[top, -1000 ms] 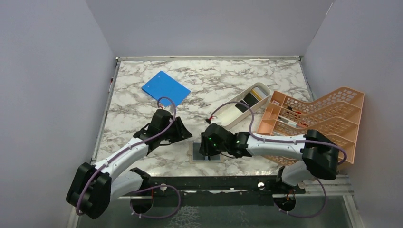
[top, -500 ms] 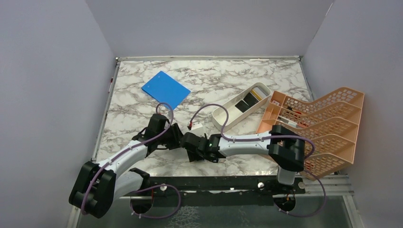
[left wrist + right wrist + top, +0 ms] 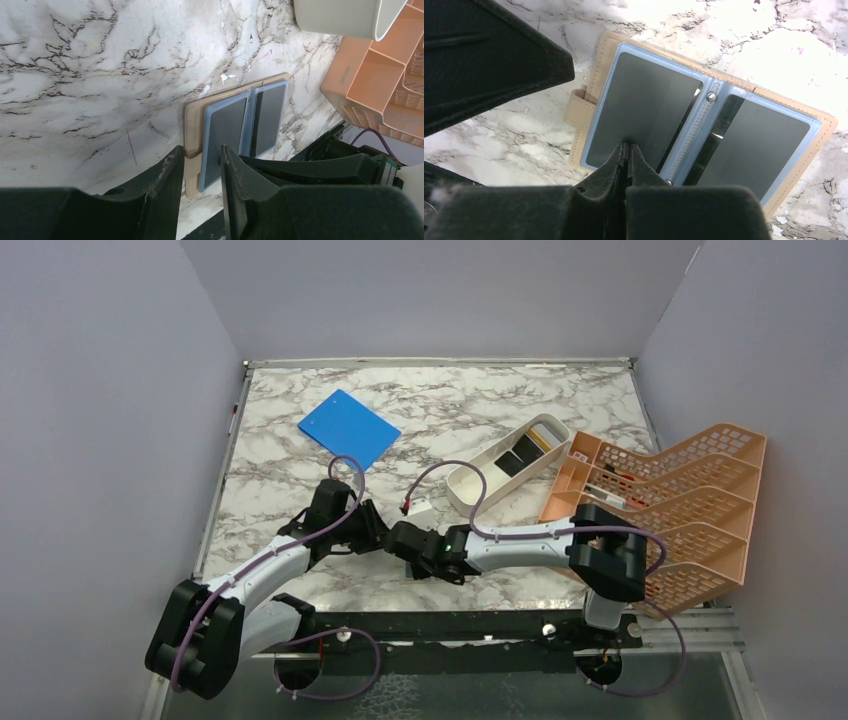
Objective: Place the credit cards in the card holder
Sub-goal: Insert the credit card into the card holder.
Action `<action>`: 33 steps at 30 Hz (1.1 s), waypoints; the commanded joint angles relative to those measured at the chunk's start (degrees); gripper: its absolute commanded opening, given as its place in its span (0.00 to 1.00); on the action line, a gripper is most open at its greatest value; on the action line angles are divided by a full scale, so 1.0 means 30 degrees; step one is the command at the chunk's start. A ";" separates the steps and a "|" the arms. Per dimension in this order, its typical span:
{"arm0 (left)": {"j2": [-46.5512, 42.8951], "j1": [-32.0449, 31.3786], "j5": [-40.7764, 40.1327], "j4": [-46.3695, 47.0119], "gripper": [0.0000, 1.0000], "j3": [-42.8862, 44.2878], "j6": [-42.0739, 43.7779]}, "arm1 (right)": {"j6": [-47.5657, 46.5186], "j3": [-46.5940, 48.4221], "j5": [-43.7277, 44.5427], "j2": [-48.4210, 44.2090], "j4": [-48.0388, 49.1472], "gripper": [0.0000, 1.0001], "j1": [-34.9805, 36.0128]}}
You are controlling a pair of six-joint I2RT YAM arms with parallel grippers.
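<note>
The tan card holder (image 3: 595, 65) lies open on the marble, with light blue sleeves and a dark pane in each half; it also shows in the left wrist view (image 3: 192, 120). My right gripper (image 3: 628, 146) is shut, its tips on the face of a dark grey card (image 3: 639, 95) lying in the left sleeve. My left gripper (image 3: 201, 162) is slightly open, its fingertips straddling the holder's near left edge. In the top view both grippers (image 3: 375, 535) (image 3: 402, 540) meet over the holder and hide it. More black cards (image 3: 520, 452) lie in the white tray.
A long white tray (image 3: 480, 485) stands at centre right, against the orange lattice rack (image 3: 690, 490). A bright blue board (image 3: 348, 427) lies at the back left. The table's near edge and a black rail run just below the holder.
My right arm has moved slightly left and down, so its gripper now meets the left gripper over the holder. The left gripper has closed in slightly.
</note>
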 commanded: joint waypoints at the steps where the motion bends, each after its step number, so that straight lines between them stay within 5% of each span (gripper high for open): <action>1: -0.0106 0.0080 0.0679 0.0551 0.34 -0.0062 0.0123 | -0.0166 -0.0376 0.0755 -0.0743 0.0557 0.01 0.0079; 10: 0.0598 0.0021 0.1872 0.1742 0.29 -0.0406 0.0132 | -0.0209 -0.2047 0.0712 -0.2824 0.1972 0.09 -0.0034; 17: 0.1653 -0.0019 0.0927 0.2099 0.11 -0.0121 0.0251 | -0.0634 -0.3972 -0.0131 -0.4115 0.3334 0.12 -0.1129; 33: 0.4136 -0.0712 0.0607 0.2760 0.11 0.0871 0.0690 | -0.1233 -0.5493 -0.1917 -0.4208 0.5396 0.13 -0.2249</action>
